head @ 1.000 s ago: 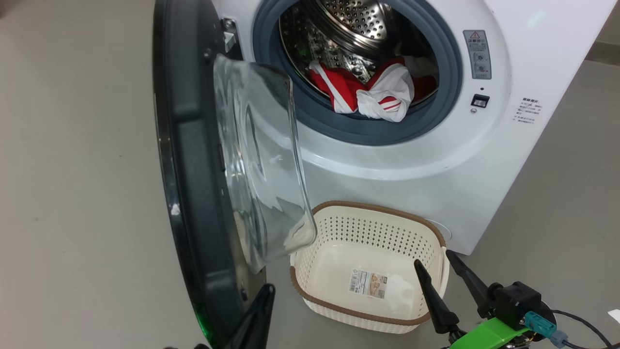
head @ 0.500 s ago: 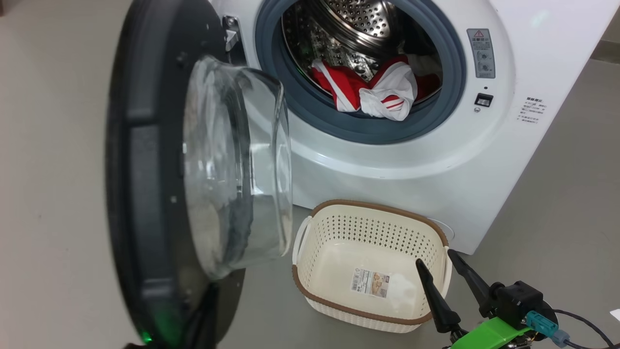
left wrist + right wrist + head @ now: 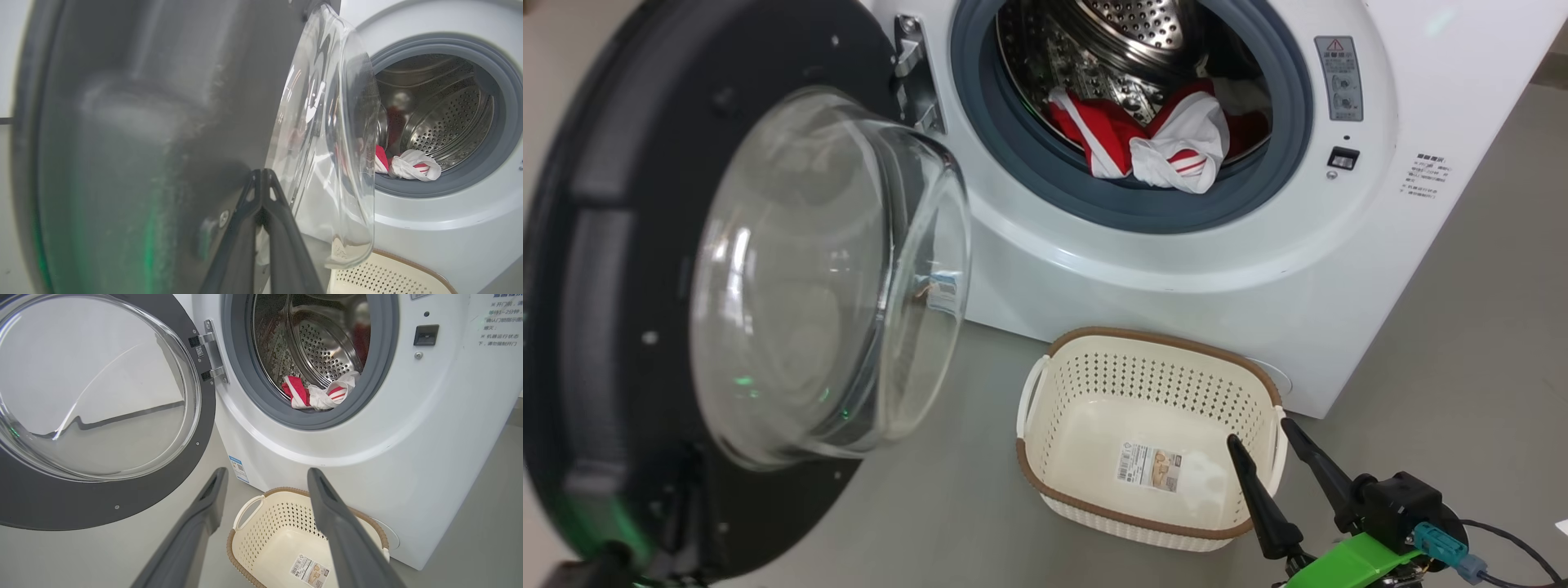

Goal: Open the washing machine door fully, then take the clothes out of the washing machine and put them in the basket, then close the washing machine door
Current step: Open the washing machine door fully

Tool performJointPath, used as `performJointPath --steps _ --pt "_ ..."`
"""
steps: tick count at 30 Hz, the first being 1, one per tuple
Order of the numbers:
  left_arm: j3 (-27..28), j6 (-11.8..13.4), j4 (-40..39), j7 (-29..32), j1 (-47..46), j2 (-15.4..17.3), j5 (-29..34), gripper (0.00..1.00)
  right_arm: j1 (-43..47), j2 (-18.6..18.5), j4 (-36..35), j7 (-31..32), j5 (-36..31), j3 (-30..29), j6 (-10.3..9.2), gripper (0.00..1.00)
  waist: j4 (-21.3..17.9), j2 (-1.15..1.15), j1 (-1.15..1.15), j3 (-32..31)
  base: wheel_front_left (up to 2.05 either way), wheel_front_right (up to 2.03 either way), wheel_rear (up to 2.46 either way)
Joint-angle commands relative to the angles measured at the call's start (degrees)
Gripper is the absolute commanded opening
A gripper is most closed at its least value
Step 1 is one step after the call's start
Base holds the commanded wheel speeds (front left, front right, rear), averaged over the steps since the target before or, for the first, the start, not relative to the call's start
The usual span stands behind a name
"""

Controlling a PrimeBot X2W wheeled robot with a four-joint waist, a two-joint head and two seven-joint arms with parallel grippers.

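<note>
a: what is seen at the far left?

b: the washing machine door (image 3: 600, 245) is seen standing wide open. in the head view its black rim and its bulging glass window (image 3: 825, 278) are turned towards the camera. it is carried on a metal hinge (image 3: 913, 73) at the left edge of the opening.

a: and the left gripper?

b: the left gripper (image 3: 262, 176) is shown in its wrist view with both fingers pressed together and nothing clamped between them. the tips are set close against the door's dark inner face, just beside the glass. whether contact is made cannot be told.

a: what is found to the right of the door?

b: the washing machine (image 3: 1176, 269) is seen with its grey rubber ring (image 3: 1045, 175) uncovered and its perforated steel drum (image 3: 1127, 33) exposed. the clothes (image 3: 1168, 151), red with white panels and stripes, are heaped at the front of the drum, with a white fold resting on the ring's lower edge.

a: and lower down?

b: the basket (image 3: 1152, 336) is set upright on the floor (image 3: 1462, 327) just in front of the machine, and a paper label (image 3: 1150, 467) is seen on its bottom.

a: the right gripper?

b: the right gripper (image 3: 1259, 432) is held with its fingers spread well apart and gripping nothing. in the head view its tips are seen over the basket's right end.
</note>
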Motion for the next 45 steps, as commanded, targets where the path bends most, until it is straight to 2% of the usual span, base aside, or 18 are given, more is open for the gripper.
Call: performJointPath --steps 1,13,24,35,45 --pt "3.68 0.10 -0.98 -0.70 -3.08 1.11 0.79 0.00 -1.93 -0.39 -1.48 -0.37 -0.56 1.04 0.36 1.00 -0.10 0.00 0.00 0.19 0.00 0.00 0.00" --pt "17.60 -3.09 5.72 -0.70 -12.05 1.44 2.68 0.00 -2.68 -1.48 -1.78 -0.37 -0.74 0.89 0.36 1.00 -0.53 0.00 0.00 2.39 0.00 0.00 0.00" --pt "25.62 -4.43 13.83 -0.70 -20.67 4.70 5.78 0.00 -4.79 -2.52 -1.81 -0.37 -1.25 1.29 0.36 1.00 -1.68 0.00 0.00 5.48 0.00 0.00 0.00" --pt "30.90 -4.93 20.04 -0.70 -26.55 7.30 6.78 0.00 -6.22 -2.98 -1.91 -0.37 -1.83 0.76 0.36 1.00 -2.64 0.00 0.00 7.88 0.00 0.00 0.00" --pt "30.76 -5.02 21.57 -0.70 -25.86 7.49 5.34 0.00 -6.46 -2.59 -1.57 -0.37 -1.77 0.36 0.36 1.00 -3.14 0.00 0.00 7.02 0.00 0.00 0.00"
